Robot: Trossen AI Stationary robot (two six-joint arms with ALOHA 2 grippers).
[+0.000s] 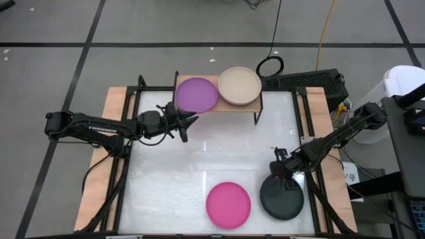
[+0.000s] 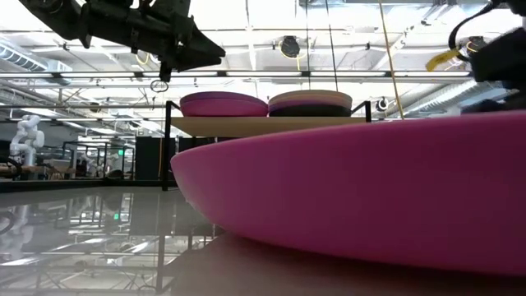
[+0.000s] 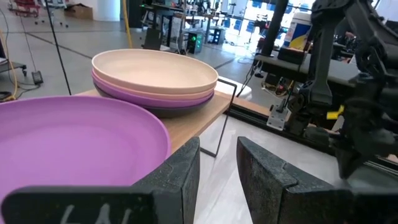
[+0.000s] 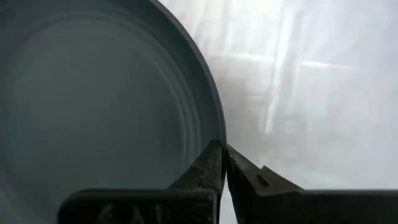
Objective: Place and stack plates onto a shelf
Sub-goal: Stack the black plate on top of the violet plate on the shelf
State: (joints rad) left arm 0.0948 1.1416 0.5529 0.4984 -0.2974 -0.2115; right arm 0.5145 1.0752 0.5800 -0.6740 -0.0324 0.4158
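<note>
The shelf [image 1: 251, 107] stands at the table's far edge on thin black legs. On its wooden top rest a purple plate [image 1: 196, 95] and, to its right, a stack of several plates with a beige plate on top [image 1: 239, 86]. My left gripper [image 1: 190, 122] is open, just near of the purple plate's rim [image 3: 155, 124] and above it, touching nothing. A magenta plate [image 1: 228, 204] and a dark grey plate [image 1: 282, 199] lie flat near the table's near edge. My right gripper [image 1: 284, 175] is shut on the dark grey plate. My right gripper [image 4: 222, 155] pinches the dark grey plate's far rim [image 4: 214, 127] between its two fingers, one on the inside of the rim and one outside. The fingers come from above, slanting down from the table's right. Whether the plate is lifted off the table does not show.
The white table top [image 1: 199, 159] between the shelf and the two near plates is bare. The magenta plate [image 2: 370, 197] fills the low view's foreground and hides the dark grey one. Cables and equipment sit beyond the table's right edge [image 1: 332, 86].
</note>
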